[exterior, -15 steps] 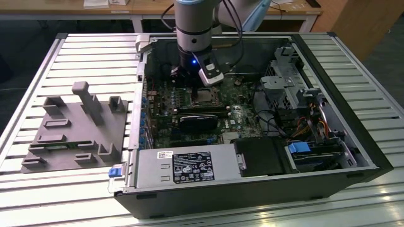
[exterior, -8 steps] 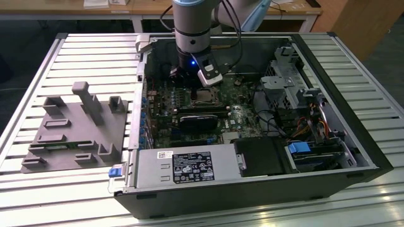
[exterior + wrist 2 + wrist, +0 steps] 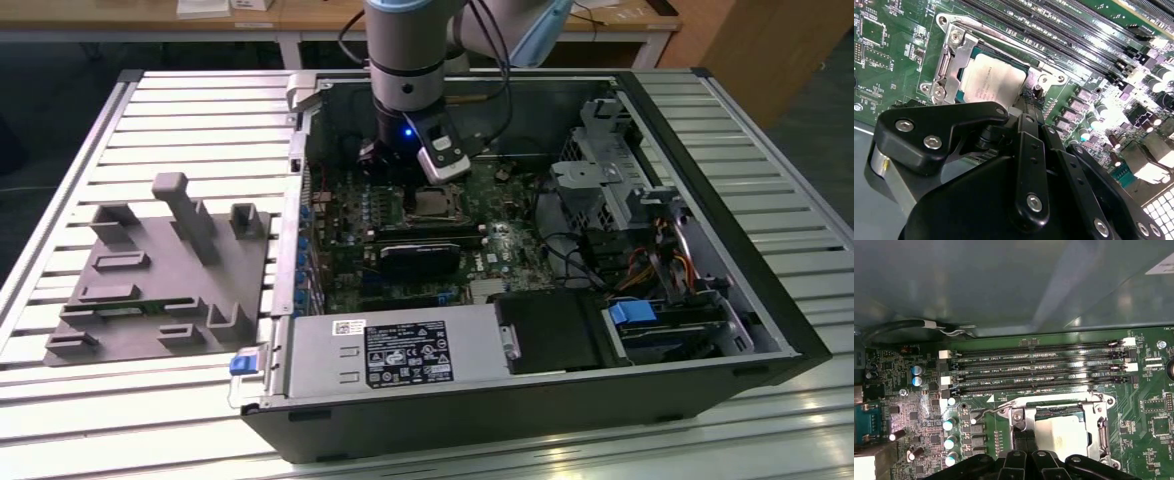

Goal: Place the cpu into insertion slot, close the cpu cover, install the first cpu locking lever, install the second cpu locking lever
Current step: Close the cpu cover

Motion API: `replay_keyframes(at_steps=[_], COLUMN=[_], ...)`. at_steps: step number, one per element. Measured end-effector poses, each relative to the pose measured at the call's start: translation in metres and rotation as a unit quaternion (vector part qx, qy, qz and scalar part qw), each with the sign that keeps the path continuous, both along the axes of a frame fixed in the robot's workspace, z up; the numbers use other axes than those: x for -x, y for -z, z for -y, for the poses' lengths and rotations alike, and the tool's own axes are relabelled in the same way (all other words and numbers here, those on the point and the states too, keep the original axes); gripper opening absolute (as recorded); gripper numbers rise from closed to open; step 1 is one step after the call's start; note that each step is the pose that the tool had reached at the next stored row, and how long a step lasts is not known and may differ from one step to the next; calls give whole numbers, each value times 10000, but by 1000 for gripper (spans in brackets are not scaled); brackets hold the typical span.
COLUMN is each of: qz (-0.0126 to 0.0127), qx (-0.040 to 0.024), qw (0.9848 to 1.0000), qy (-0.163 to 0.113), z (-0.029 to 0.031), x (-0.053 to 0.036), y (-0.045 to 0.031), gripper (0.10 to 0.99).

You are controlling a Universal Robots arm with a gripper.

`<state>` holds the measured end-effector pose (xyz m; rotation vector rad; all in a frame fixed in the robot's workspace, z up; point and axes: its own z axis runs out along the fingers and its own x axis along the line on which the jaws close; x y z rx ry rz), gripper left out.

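The cpu [image 3: 991,82], a flat square chip with a pale brushed-metal top, sits in the insertion slot [image 3: 1059,412] on the green circuit board [image 3: 899,75]. The cpu cover [image 3: 952,57], a thin silver frame with a window cut-out, lies flat around it. The matte black gripper [image 3: 1028,104] hangs just beside the slot's corner. Its fingers [image 3: 1027,120] are pressed together with nothing visible between them. Long black memory slots [image 3: 1039,372] run beside the socket. The open case [image 3: 747,300] rests on a slatted metal surface [image 3: 187,110].

pale silver chip [image 3: 991,82], shiny silver cover [image 3: 949,65] (bare metal), green board [image 3: 1149,390] with black slots [image 3: 1054,375], light grey slatted table [image 3: 187,120]
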<state>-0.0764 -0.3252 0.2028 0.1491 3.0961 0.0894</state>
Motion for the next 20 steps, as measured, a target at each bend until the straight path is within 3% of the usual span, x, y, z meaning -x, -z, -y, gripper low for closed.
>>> replay_keyframes(at_steps=[4, 20], qz=[0, 0], qx=[-17, -22], qw=[10000, 10000], qy=[-1, 0], z=[2, 77], x=[-1, -18], y=[-29, -12], gripper=[102, 102])
